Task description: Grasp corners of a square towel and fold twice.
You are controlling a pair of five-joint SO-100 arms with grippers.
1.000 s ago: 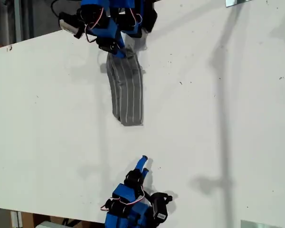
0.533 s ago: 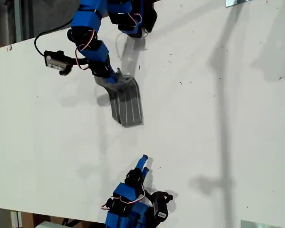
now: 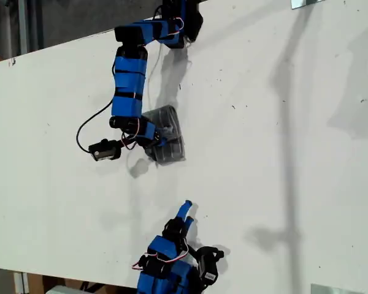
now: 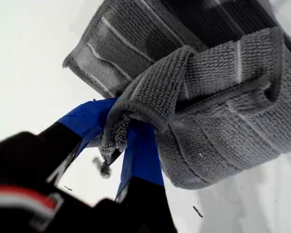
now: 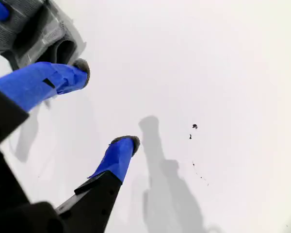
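One corner pinched, second fold nearly down

The towel [image 3: 167, 136] is bunched on the tabletop [image 3: 282, 153], one corner [image 4: 117, 130] clamped in my first claw [image 4: 117, 145]. My second claw [image 5: 106, 109] is spread, empty, near the towel. If released early, the fold could spring back.

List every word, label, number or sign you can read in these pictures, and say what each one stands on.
None can be read. The towel shows only white pinstripes, the table only dark specks, and my first gripper and my second gripper carry plain blue tape.
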